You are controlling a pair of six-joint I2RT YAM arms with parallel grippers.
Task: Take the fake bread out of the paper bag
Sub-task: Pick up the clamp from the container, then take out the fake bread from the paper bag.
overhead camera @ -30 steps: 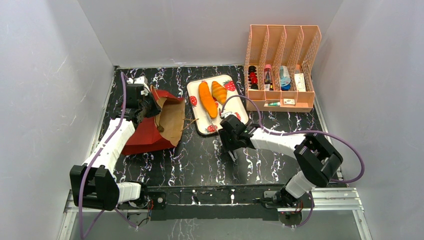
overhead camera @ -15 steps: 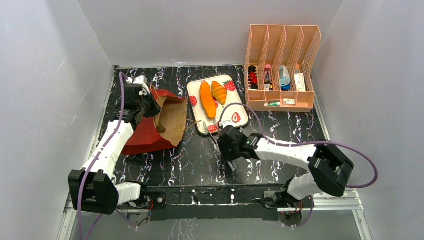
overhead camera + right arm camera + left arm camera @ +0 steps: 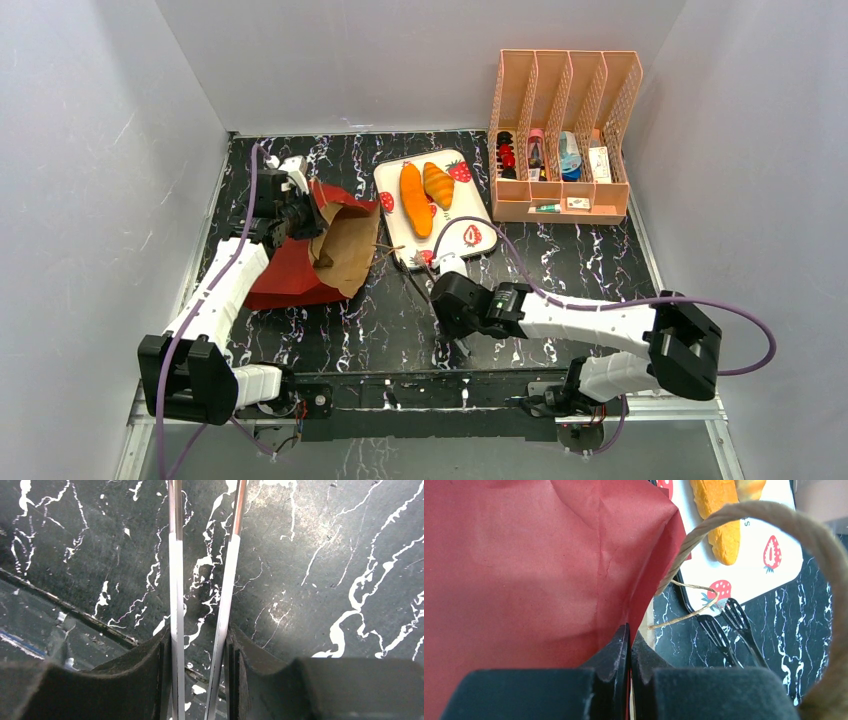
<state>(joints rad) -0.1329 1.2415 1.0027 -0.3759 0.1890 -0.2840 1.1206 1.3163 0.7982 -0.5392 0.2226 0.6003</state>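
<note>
Your left gripper [image 3: 629, 632]: pinched shut on paper bag [image 3: 524, 560] rim | your right gripper [image 3: 200, 645]: clamped on metal tongs [image 3: 176, 570] | fake bread [image 3: 414, 198]: on tray [image 3: 462, 195]

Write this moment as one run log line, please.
left jaws: shut on paper bag rim | right jaws: shut on metal tongs | fake bread: two pieces on strawberry tray

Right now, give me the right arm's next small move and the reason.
Probably swing the metal tongs toward the mouth of the paper bag and ease the tips in. The right claw grips them, tips beside the strawberry tray, short of the opening; the left claw pinches the bag's rim; only a baguette and a croissant lie on the tray.
</note>
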